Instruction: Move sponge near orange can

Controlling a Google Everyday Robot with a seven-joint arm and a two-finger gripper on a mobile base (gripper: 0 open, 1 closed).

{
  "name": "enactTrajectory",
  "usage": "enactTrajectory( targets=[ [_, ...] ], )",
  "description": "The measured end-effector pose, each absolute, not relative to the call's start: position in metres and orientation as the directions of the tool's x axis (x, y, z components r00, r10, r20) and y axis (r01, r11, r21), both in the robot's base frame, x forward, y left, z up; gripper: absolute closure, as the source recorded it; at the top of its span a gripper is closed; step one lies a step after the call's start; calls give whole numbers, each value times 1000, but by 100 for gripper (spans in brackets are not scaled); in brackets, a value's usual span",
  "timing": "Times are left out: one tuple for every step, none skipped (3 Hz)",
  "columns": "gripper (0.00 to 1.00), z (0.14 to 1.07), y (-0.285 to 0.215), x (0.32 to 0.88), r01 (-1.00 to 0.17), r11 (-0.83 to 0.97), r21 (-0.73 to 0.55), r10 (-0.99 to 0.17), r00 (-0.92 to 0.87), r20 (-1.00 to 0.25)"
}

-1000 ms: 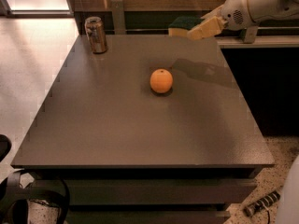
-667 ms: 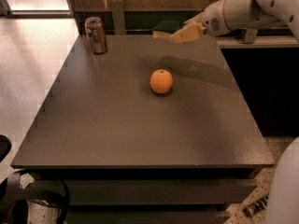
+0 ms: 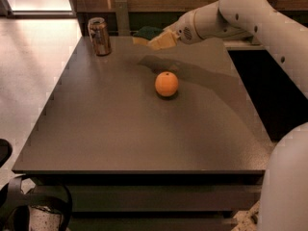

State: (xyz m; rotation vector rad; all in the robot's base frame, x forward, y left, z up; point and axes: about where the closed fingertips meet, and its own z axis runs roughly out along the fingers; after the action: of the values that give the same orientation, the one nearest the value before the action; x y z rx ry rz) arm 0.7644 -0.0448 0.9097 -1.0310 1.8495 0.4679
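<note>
The sponge [image 3: 144, 34], dark green on top with a yellow layer under it, is held in my gripper [image 3: 155, 40] above the far edge of the table. The gripper is shut on it and reaches in from the right on a white arm [image 3: 226, 18]. The orange can [image 3: 99, 36], coppery with a silver rim, stands upright at the table's far left corner, to the left of the sponge with a gap between them.
A round orange fruit [image 3: 166, 84] sits near the middle of the dark grey table [image 3: 120, 134]. A thin upright post [image 3: 121, 16] stands behind the far edge. The robot's white body [image 3: 286, 186] fills the lower right.
The arm has carried the sponge leftward along the table's far edge, closer to the orange can. The can and the fruit have not moved.
</note>
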Motion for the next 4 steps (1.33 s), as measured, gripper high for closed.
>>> enactTrajectory(
  targets=[
    [100,898,-16,768,-810,571,-132,-493,-210,-844],
    [100,883,14,777,-828,541,-149,-516,-187,-836],
    [100,863,41,796,-852,501,-151,-515,-154,-843],
    [97,853,45,803,-854,501,-141,-512,-161,-844]
  ],
)
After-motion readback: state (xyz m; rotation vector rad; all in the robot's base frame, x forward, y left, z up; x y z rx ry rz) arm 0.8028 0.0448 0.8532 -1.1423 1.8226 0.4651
